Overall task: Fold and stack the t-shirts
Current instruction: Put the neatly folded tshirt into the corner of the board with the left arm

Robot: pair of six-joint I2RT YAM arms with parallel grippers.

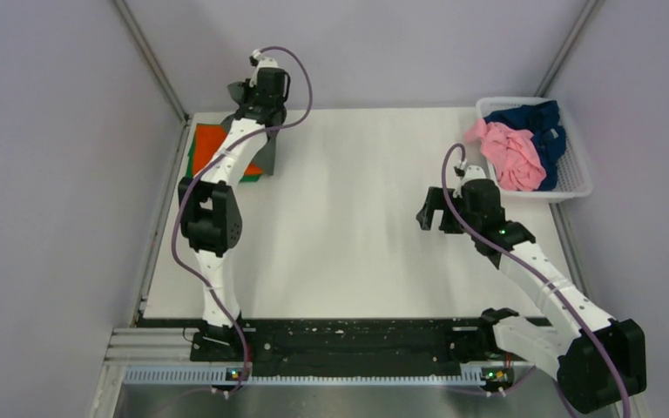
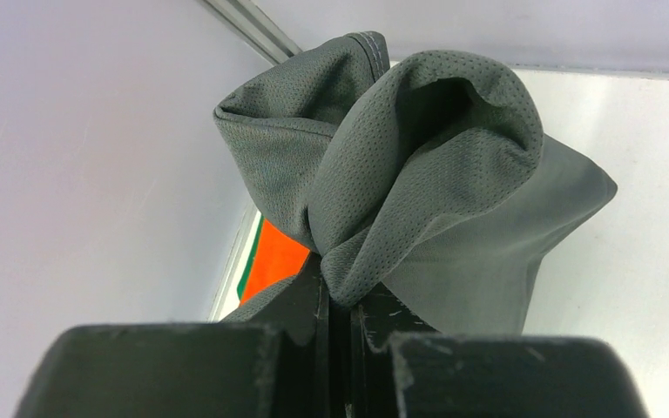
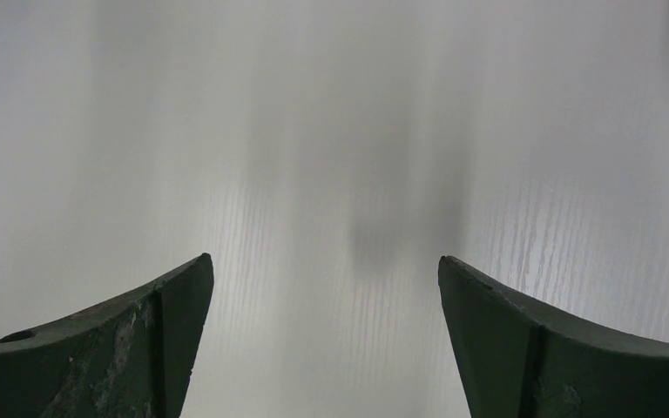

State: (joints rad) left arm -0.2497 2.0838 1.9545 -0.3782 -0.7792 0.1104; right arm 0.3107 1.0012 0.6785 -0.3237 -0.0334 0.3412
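Partway: the white worktop (image 1: 357, 218) carries a folded orange-and-green t-shirt stack (image 1: 209, 144) far left, while a pink t-shirt (image 1: 516, 157) and a navy t-shirt (image 1: 536, 117) wait in the white plastic lattice basket (image 1: 566, 193).
Left gripper (image 2: 338, 292), pressed together, pinches a bunched dark grey mesh t-shirt (image 2: 418, 174) just beside that stack; right gripper (image 3: 323, 259) hangs spread and empty.

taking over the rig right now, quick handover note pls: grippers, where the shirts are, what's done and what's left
Left gripper: shut on the grey t-shirt, bunched at the grip, lifted beside the far-left stack.
Right gripper: open, empty, over bare table.
Done: orange t-shirt on green t-shirt, stacked far left.
Left: add the grey one to the stack; pink t-shirt and navy t-shirt lie crumpled in the basket, far right, not yet folded.
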